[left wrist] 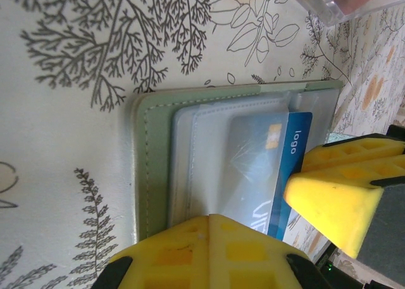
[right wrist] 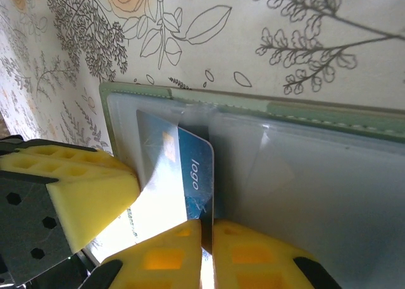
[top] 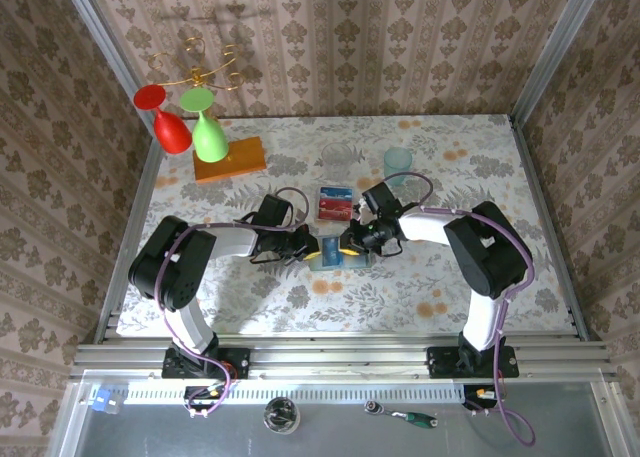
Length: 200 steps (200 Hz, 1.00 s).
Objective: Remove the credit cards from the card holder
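Here the card holder (left wrist: 152, 175) lies open on the table (left wrist: 63, 143), between the 2 claws. The right claw (right wrist: 207, 229) is pinched on the edge of the blue credit card (right wrist: 190, 169), which sticks partly out of a clear slot. The left claw (left wrist: 209, 222) is closed, its tips at the holder's edge.

The card holder (left wrist: 152, 169) lies on the table (top: 450, 177), one credit card (right wrist: 190, 169) partly in its slot. The left gripper (left wrist: 209, 222) sits at its left, the right gripper (right wrist: 207, 229) at its right. Just behind it lie more credit cards (top: 335, 204); farther behind, a glass (top: 337, 160) and, rightward, a cup (top: 398, 163); far behind-left, a block (top: 240, 160) and two goblets (top: 209, 137).
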Each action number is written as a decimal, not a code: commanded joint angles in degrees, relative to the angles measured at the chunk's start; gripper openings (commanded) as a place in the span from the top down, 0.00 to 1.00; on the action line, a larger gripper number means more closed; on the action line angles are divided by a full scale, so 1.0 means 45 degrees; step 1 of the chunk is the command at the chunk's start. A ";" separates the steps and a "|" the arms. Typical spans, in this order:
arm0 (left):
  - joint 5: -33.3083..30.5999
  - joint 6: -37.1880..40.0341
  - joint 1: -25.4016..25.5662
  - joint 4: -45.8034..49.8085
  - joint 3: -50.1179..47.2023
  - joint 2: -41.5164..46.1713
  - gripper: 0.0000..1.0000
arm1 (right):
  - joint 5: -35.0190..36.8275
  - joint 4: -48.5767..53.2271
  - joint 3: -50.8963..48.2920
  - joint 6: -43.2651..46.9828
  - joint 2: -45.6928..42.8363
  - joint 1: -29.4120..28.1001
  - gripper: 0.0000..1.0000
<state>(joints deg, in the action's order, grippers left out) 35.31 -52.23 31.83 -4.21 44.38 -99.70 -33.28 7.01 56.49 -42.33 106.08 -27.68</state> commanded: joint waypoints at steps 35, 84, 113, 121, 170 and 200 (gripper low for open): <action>-0.0257 0.0307 -0.0024 0.0613 -0.0150 -0.0305 1.00 | 0.0464 0.1092 -0.0059 0.0581 -0.0725 0.0309 0.88; -0.0222 0.0297 -0.0043 0.0545 -0.0218 -0.0264 1.00 | 0.1288 0.2533 0.0276 0.1381 -0.1310 0.0373 0.89; -0.0191 0.0297 -0.0043 0.0505 -0.0208 -0.0266 1.00 | 0.1558 0.2887 0.0413 0.1503 -0.1444 0.0316 0.89; -0.0173 0.0297 -0.0043 0.0490 -0.0219 -0.0249 1.00 | 0.1658 0.2969 0.0454 0.1539 -0.1485 0.0278 0.90; -0.0153 0.0280 -0.0043 0.0416 -0.0257 -0.0249 1.00 | 0.2521 0.3865 0.0956 0.1898 -0.1601 0.0021 0.90; -0.0115 0.0286 -0.0047 0.0349 -0.0285 -0.0247 1.00 | 0.2705 0.4058 0.1266 0.1853 -0.1438 -0.0186 0.90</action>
<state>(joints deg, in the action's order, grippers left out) 35.35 -52.23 31.83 -4.32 44.29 -99.70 -24.14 21.65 60.20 -34.92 100.42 -27.70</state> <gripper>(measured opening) 0.063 0.104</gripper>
